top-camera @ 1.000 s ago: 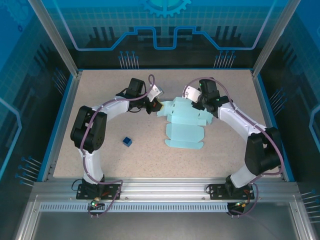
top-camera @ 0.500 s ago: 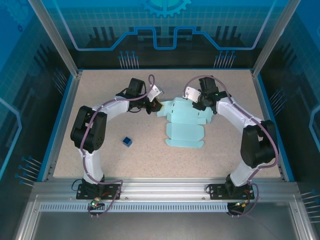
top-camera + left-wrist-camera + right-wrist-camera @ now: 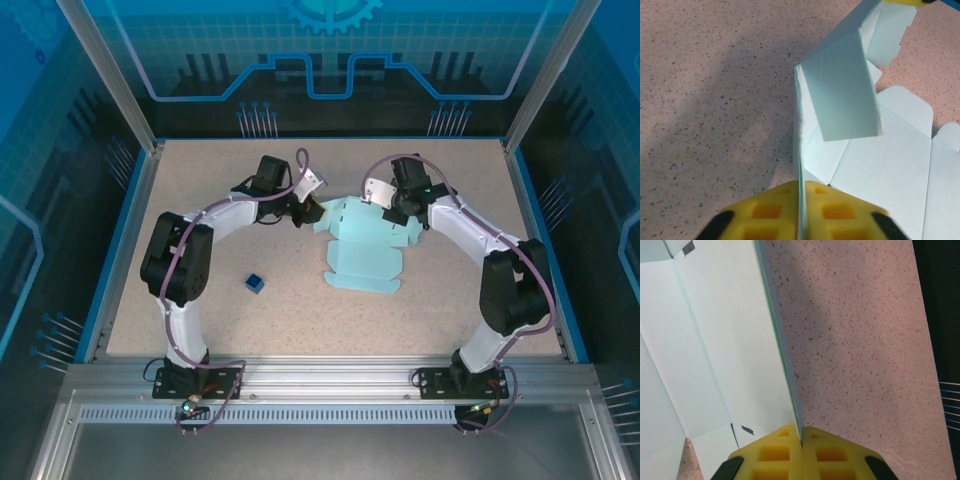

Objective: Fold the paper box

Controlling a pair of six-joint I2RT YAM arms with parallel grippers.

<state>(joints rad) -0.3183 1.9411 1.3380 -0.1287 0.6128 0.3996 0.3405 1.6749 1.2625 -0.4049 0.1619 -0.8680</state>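
The paper box (image 3: 364, 247) is a pale light-blue cut-out sheet lying mid-table, its far end raised between both arms. My left gripper (image 3: 311, 212) is shut on the sheet's far-left edge. In the left wrist view its yellow pads (image 3: 775, 212) pinch a thin upright edge of the paper box (image 3: 890, 165), and a folded flap (image 3: 845, 95) stands up beyond them. My right gripper (image 3: 391, 211) is shut on the far-right edge. In the right wrist view its gripper (image 3: 801, 436) clamps the lifted rim of the paper box (image 3: 725, 340).
A tiny dark blue cube (image 3: 254, 283) lies on the speckled table (image 3: 200, 180) left of the sheet, in front of the left arm. Blue walls and aluminium posts ring the table. A metal rail (image 3: 320, 375) runs along the near edge.
The right gripper has closed onto the sheet's right edge and moved a little down. The sheet has shifted slightly left. The left arm has stayed in place.
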